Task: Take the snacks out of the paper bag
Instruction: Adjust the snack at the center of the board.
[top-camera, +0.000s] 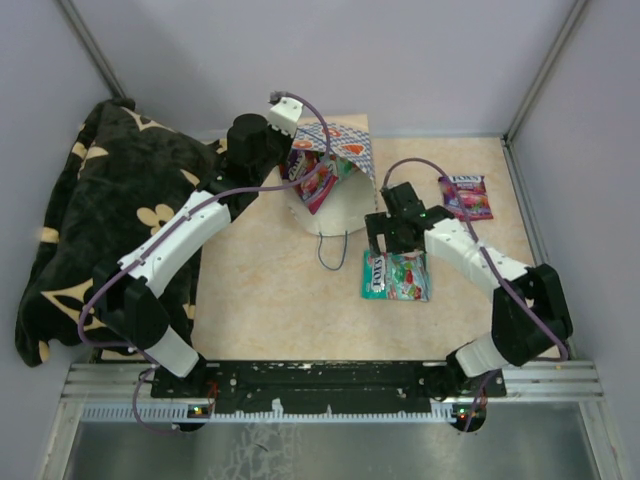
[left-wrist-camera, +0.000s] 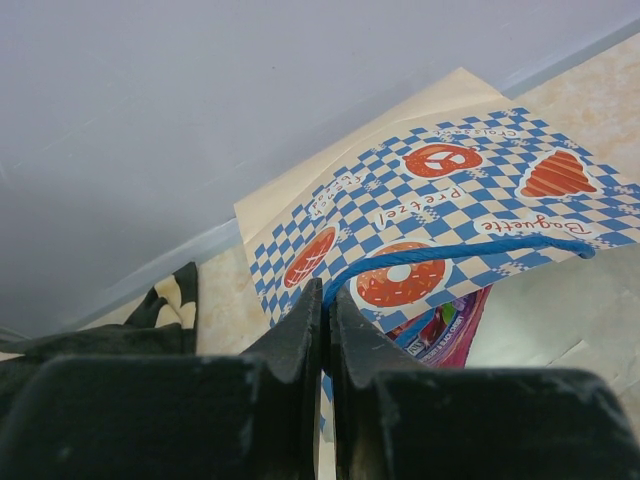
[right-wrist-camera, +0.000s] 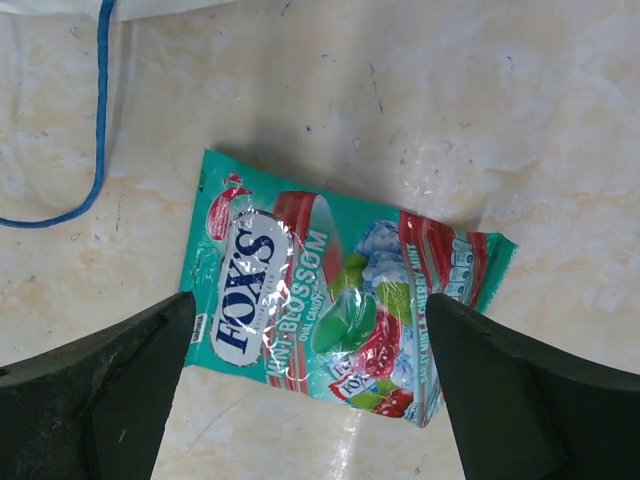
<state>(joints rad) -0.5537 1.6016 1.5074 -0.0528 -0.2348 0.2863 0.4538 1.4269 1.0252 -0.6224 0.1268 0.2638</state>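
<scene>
**Cream-white paper bag with a blue-white checkered band** (top-camera: 340, 160): at the far middle of the beige marbled surface (top-camera: 270, 300), mouth open toward the near side.

**Left pincer** (left-wrist-camera: 327, 295): fingers pressed together on the bag's thin blue string handle (left-wrist-camera: 450, 250), which runs out from between them.

**Second blue handle loop** (top-camera: 331, 255): lying slack on the surface, near side of the bag.

**Glossy purple-pink packets** (top-camera: 318, 182): inside the bag mouth, partly showing.

**Right pincer** (right-wrist-camera: 308, 300): jaws spread wide, holding nothing, directly above the flat teal glossy packet (right-wrist-camera: 340, 310).

**Teal packet**: flat on the surface, near side of the bag and apart from it.

**Single purple-pink packet** (top-camera: 467, 197): flat on the surface, right of the bag.

**Black blanket with a cream floral print** (top-camera: 90, 220): heaped at the left.
</scene>
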